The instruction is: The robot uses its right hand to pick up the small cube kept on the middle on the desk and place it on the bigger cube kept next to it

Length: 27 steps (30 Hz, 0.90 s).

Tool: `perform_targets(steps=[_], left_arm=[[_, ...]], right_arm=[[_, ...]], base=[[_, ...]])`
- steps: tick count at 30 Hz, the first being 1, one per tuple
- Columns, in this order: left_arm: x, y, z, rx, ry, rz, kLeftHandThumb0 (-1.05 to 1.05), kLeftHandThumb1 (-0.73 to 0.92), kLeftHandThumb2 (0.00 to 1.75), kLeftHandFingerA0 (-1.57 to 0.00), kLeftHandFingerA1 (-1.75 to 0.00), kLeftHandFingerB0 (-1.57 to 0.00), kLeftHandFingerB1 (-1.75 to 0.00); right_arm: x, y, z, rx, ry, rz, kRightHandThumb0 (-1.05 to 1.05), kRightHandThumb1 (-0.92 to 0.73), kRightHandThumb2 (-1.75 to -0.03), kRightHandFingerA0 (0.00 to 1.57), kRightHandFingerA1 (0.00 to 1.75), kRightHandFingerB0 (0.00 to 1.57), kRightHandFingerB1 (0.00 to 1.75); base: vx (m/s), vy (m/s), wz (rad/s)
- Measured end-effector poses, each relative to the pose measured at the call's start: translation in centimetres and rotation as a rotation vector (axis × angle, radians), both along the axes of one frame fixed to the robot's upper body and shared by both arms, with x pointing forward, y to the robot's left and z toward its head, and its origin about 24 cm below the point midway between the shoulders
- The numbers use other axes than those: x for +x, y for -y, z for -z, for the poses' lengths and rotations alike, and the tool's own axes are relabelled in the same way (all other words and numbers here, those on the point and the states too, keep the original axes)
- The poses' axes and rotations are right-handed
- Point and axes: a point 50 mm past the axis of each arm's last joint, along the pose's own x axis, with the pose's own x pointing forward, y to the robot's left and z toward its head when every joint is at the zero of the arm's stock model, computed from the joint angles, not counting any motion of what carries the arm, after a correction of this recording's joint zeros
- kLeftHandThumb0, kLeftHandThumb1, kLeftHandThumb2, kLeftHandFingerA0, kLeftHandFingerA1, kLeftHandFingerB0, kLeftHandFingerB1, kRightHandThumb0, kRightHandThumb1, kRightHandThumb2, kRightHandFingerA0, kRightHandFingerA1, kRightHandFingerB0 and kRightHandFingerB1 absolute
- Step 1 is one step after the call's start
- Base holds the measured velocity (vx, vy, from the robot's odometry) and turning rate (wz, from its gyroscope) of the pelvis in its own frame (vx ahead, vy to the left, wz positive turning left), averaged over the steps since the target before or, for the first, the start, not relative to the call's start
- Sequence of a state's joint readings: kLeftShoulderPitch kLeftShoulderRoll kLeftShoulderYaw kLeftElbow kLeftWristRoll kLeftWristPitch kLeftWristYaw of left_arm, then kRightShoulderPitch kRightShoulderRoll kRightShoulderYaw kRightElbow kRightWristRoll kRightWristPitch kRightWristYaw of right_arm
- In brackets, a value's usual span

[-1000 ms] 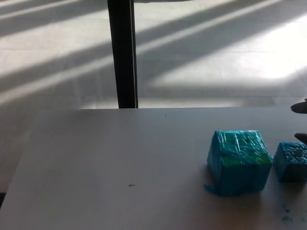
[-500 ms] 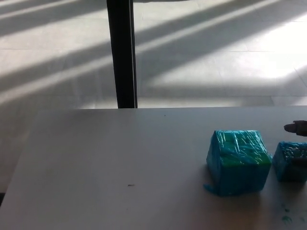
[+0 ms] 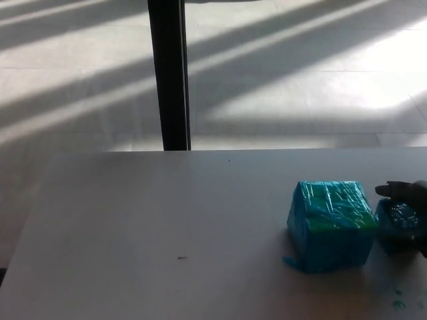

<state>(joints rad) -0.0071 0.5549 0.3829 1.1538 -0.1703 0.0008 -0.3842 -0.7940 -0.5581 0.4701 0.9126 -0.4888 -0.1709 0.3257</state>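
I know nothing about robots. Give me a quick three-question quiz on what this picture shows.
1. True or false: the small cube already sits on top of the big cube.
2. Which of the robot's hands shows at the picture's edge? A) left B) right C) both
3. Fill in: both cubes rest on the ____.

Key:
1. False; it is on the desk beside the big cube, on its right.
2. B; it reaches over the small cube.
3. Desk.
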Motion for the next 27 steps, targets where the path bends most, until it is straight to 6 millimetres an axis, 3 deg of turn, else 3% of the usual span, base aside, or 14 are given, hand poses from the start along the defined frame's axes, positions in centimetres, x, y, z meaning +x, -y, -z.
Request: perform_targets(steps=[8, 9, 10, 12, 15, 16, 19, 20, 22, 23, 24, 25, 26, 27], left_arm=[[0.1, 0.0, -0.1, 0.002, 0.003, 0.003, -0.71, 0.70, 0.61, -0.43, -0.52, -0.43, -0.39], [0.1, 0.0, 0.0, 0.002, 0.002, 0.001, -0.71, 0.71, 0.62, -0.43, -0.52, -0.43, -0.39], [0.1, 0.0, 0.0, 0.001, 0.001, 0.000, -0.72, 0.72, 0.62, -0.41, -0.54, -0.42, -0.40], [0.2, 0.0, 0.0, 0.001, 0.002, 0.002, -0.71, 0.71, 0.62, -0.39, -0.52, -0.42, -0.38], [0.4, 0.0, -0.1, 0.001, 0.007, 0.003, -0.71, 0.71, 0.62, -0.39, -0.52, -0.40, -0.38], [0.5, 0.0, -0.1, 0.001, 0.009, 0.004, -0.70, 0.71, 0.61, -0.42, -0.52, -0.43, -0.38], [0.7, 0.1, -0.2, 0.002, 0.015, 0.005, -0.71, 0.70, 0.61, -0.37, -0.55, -0.42, -0.40], [0.7, 0.1, -0.2, 0.001, 0.016, 0.005, -0.75, 0.58, 0.98, -0.37, -0.61, -0.32, -0.51], [0.7, 0.1, -0.2, 0.000, 0.017, 0.005, -0.73, 0.57, 0.98, -0.37, -0.61, -0.32, -0.51], [0.8, 0.1, -0.2, 0.000, 0.017, 0.005, -0.70, 0.71, 0.62, -0.39, -0.53, -0.43, -0.39], [0.8, 0.1, -0.2, 0.000, 0.018, 0.005, -0.71, 0.73, 0.62, -0.41, -0.53, -0.43, -0.38], [0.8, 0.1, -0.2, 0.001, 0.017, 0.007, -0.69, 0.71, 0.61, -0.39, -0.53, -0.42, -0.39], [0.8, 0.1, -0.2, 0.001, 0.018, 0.007, -0.70, 0.71, 0.61, -0.39, -0.54, -0.42, -0.39], [0.8, 0.1, -0.2, 0.001, 0.019, 0.005, -0.72, 0.57, 0.99, -0.39, -0.63, -0.30, -0.50]], right_arm=[[0.1, -0.3, 0.1, -0.021, 0.014, -0.022, -0.87, -0.50, -0.89, 0.00, 0.00, 0.05, 0.18], [0.1, -0.1, 0.2, -0.030, 0.004, -0.014, -0.80, -0.38, -0.77, 0.00, 0.00, 0.05, 0.23], [0.1, 0.1, 0.3, -0.039, -0.008, -0.005, -0.79, -0.46, -0.83, 0.00, 0.04, 0.04, 0.23], [0.1, 0.3, 0.4, -0.059, -0.022, 0.001, -0.65, -0.36, -0.68, 0.00, 0.00, 0.08, 0.28], [0.0, 0.5, 0.5, -0.099, -0.051, 0.002, -0.52, -0.39, -0.67, 0.00, 0.00, 0.08, 0.32], [0.0, 0.6, 0.6, -0.114, -0.064, 0.004, -0.45, -0.43, -0.53, 0.00, 0.00, 0.10, 0.31], [-0.1, 0.8, 0.5, -0.145, -0.086, 0.005, -0.45, -0.39, -0.66, 0.00, 0.00, 0.08, 0.35], [-0.1, 0.8, 0.5, -0.153, -0.091, 0.004, -0.45, -0.39, -0.67, 0.00, 0.00, 0.07, 0.35], [-0.1, 0.7, 0.5, -0.172, -0.103, 0.003, -0.44, -0.41, -0.67, 0.00, 0.00, 0.08, 0.35], [-0.1, 0.7, 0.5, -0.181, -0.107, 0.002, -0.39, -0.41, -0.68, 0.00, 0.04, 0.11, 0.38], [-0.1, 0.7, 0.5, -0.186, -0.110, 0.004, -0.35, -0.42, -0.70, 0.00, 0.13, 0.11, 0.40], [-0.1, 0.6, 0.4, -0.190, -0.111, 0.008, -0.31, -0.46, -0.59, 0.02, 0.39, 0.19, 0.35], [-0.1, 0.6, 0.4, -0.188, -0.109, 0.012, -0.37, -0.51, -0.65, 0.15, 0.83, 0.26, 0.37], [-0.1, 0.6, 0.4, -0.187, -0.107, 0.013, -0.24, -0.60, -0.57, 0.12, 1.09, 0.29, 0.32]], base=[[0.00, 0.000, 0.00], [0.00, 0.000, 0.00], [0.00, 0.000, 0.00], [0.00, 0.000, 0.00], [0.00, 0.000, 0.00], [0.00, 0.000, 0.00], [0.00, 0.000, 0.00], [0.00, 0.000, 0.00], [0.00, 0.000, 0.00], [0.00, 0.000, 0.00], [0.00, 0.000, 0.00], [0.00, 0.000, 0.00], [0.00, 0.000, 0.00], [0.00, 0.000, 0.00]])
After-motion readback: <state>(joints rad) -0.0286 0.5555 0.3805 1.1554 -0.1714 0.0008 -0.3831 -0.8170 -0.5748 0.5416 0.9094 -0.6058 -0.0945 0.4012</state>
